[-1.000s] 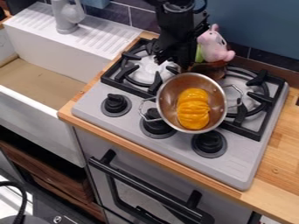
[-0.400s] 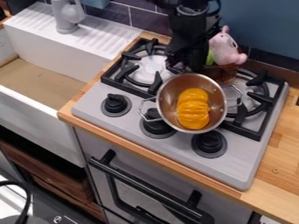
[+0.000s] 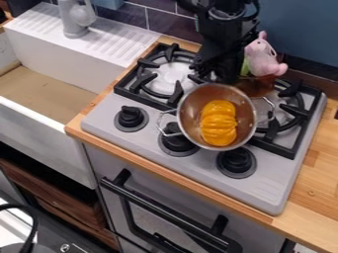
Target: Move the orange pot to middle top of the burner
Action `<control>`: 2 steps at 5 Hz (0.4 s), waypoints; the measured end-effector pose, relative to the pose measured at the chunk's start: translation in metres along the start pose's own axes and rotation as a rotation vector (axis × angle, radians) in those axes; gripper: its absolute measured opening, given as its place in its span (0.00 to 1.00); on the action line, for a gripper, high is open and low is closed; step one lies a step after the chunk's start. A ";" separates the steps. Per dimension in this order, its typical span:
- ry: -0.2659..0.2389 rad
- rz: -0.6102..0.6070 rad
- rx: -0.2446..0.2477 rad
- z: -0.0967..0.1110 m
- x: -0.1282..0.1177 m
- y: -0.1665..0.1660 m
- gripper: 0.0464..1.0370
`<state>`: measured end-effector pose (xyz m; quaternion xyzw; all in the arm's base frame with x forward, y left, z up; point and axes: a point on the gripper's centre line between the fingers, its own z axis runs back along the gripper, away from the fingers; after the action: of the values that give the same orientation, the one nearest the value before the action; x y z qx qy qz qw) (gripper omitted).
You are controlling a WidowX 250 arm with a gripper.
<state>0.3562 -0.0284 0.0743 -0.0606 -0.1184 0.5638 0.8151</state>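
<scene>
"One steel pot [image 3: 190, 114] has stayed in front of the gripper [image 3: 223, 74], yellow lump [image 3: 218, 123] inside. What moved?"

"The gripper, and the orange pot [image 3: 257, 85] just beside it; both slid towards the view's right, with the pink toy [image 3: 263, 59] behind the pot's front rim"

"Is it pinching the pot?"

"Can't tell, though they travel together"

"And the task?"

"Likely nearly done: the pot seems close to the back-right burner; more sliding could overshoot"

Smooth, glossy metal pot [image 3: 186, 123], shiny yellow-orange pepper [image 3: 218, 129] with waxy skin, matt black metal grates [image 3: 150, 99], satin grey metal stovetop [image 3: 264, 190], grained wood countertop [image 3: 314, 188], glossy white sink [image 3: 46, 129]
</scene>
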 end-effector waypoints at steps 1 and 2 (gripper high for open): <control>0.006 0.001 -0.002 0.003 -0.003 -0.004 0.03; -0.014 0.003 0.002 0.012 0.001 -0.011 0.18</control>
<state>0.3630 -0.0320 0.0882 -0.0563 -0.1234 0.5657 0.8134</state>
